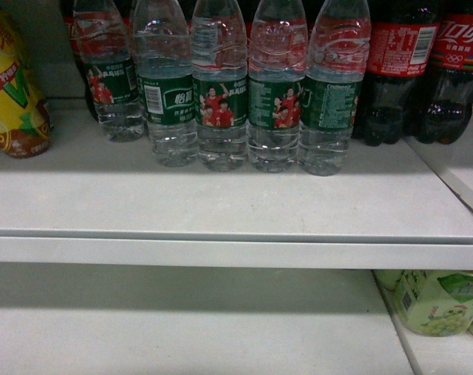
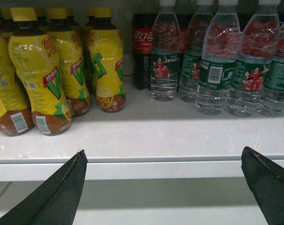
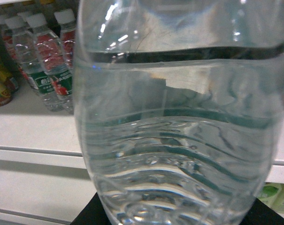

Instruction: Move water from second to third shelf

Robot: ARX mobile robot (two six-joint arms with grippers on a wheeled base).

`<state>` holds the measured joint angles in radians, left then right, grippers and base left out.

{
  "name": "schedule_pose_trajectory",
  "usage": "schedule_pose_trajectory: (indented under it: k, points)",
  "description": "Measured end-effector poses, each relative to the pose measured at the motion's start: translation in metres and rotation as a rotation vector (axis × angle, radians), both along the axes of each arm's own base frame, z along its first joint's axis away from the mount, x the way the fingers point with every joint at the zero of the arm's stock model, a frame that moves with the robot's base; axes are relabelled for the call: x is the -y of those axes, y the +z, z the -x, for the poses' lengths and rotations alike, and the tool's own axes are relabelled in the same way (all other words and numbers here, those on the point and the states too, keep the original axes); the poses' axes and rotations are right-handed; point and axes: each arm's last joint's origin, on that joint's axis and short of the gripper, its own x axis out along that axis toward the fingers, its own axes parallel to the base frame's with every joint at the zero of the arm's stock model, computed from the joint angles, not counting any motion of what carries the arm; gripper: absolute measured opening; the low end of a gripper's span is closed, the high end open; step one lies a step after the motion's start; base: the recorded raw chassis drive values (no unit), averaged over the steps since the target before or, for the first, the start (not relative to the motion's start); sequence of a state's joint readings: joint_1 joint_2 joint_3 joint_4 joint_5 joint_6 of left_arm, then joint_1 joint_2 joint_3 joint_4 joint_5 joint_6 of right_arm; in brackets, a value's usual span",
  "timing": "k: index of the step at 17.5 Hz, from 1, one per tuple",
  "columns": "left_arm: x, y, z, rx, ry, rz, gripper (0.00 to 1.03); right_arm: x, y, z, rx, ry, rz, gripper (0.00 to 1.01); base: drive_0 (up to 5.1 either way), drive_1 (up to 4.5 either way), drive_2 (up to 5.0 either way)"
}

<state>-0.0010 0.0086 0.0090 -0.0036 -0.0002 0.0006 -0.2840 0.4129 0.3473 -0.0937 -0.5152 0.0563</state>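
Note:
A clear ribbed water bottle (image 3: 179,122) fills the right wrist view, held off the shelf in front of it. My right gripper (image 3: 177,216) is shut on it, with only the black fingers (image 3: 88,216) showing at its base. Several more water bottles (image 1: 220,86) with green labels stand in a row on the upper white shelf (image 1: 220,207); the same row (image 2: 217,61) shows in the left wrist view. My left gripper (image 2: 163,151) hangs open in front of the shelf edge (image 2: 146,166), holding nothing. Neither gripper shows in the head view.
Dark cola bottles (image 1: 424,70) stand right of the water and yellow tea bottles (image 2: 43,70) to its left. The lower shelf (image 1: 181,328) lies beneath, with pale green packs (image 1: 439,301) at its right end.

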Motion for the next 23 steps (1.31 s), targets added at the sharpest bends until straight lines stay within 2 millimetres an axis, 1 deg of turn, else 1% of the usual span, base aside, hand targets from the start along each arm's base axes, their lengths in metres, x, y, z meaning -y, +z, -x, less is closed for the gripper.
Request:
schedule_pose_trajectory:
  k: [4,23]
  points:
    - [0.0000,0.0000,0.0000,0.000,0.000,0.000,0.98,-0.0065,0.0013,0.0049,0.011,0.044,-0.004,0.39,0.0,0.00,0.0]
    - [0.0000,-0.0004,0.0000,-0.004,0.001,0.000,0.98,-0.0053,0.0001,0.0062,-0.008,0.034,-0.031,0.39,0.0,0.00,0.0]
